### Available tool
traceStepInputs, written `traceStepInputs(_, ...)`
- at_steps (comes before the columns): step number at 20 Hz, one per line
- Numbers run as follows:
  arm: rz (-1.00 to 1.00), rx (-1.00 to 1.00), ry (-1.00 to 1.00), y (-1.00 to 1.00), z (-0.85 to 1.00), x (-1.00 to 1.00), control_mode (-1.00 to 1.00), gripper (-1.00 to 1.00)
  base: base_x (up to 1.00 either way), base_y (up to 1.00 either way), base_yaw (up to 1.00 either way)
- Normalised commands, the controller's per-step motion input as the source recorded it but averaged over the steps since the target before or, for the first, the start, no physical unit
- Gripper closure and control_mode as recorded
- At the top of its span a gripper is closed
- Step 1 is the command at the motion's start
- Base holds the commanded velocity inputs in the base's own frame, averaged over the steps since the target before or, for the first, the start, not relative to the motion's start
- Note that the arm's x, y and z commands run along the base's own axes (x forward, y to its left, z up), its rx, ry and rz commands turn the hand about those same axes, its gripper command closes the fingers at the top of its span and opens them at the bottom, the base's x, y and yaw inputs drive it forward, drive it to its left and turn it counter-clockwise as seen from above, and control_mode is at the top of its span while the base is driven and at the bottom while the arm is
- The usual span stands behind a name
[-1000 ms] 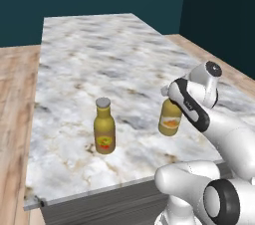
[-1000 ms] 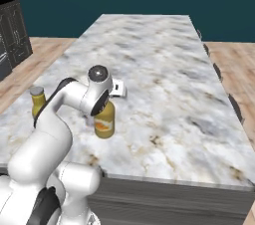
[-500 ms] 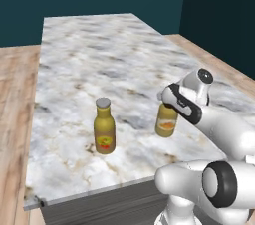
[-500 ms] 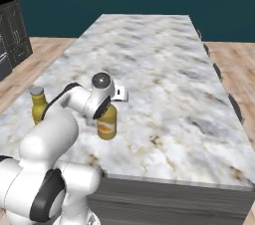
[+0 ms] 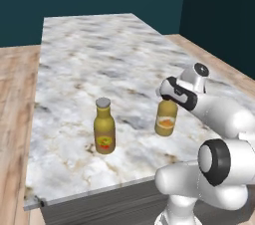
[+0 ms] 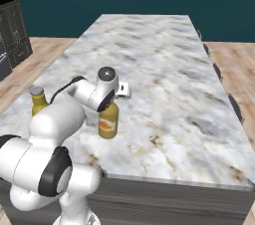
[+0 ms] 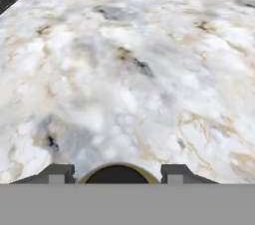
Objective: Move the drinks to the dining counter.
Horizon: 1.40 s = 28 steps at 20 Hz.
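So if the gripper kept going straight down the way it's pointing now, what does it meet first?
The squat amber jug: the gripper sits right over its black cap, one fingertip to each side. Under the jug lies the dining counter. Whether the jug already stands on the marble is hard to judge.

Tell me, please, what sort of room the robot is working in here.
Most likely a kitchen or dining area: a long marble-topped island counter on a wooden floor, dark cabinets at one side, and two amber drink bottles, a tall one and a squat jug, standing on the marble.
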Motion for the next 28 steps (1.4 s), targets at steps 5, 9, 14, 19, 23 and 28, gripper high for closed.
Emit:
traceStepInputs(5, 0.00, 0.00, 0.00, 0.06, -0.42, 0.08, -1.00, 1.00, 0.00, 0.00, 0.00)
traceStepInputs(9, 0.00, 0.00, -0.02, 0.08, -0.26, -0.01, -1.00, 1.00, 0.00, 0.00, 0.00)
traceStepInputs(14, 0.00, -0.02, -0.06, 0.37, -0.32, -0.13, -1.00, 1.00, 0.00, 0.00, 0.00)
traceStepInputs(19, 0.00, -0.03, -0.07, 0.26, -0.30, -0.25, -1.00, 1.00, 0.00, 0.00, 0.00)
traceStepInputs(23, 0.00, 0.00, -0.04, -0.26, -0.28, -0.27, -1.00, 1.00, 0.00, 0.00, 0.00)
traceStepInputs(28, 0.00, -0.01, -0.06, -0.09, -0.11, -0.19, -1.00, -1.00, 0.00, 0.00, 0.00)
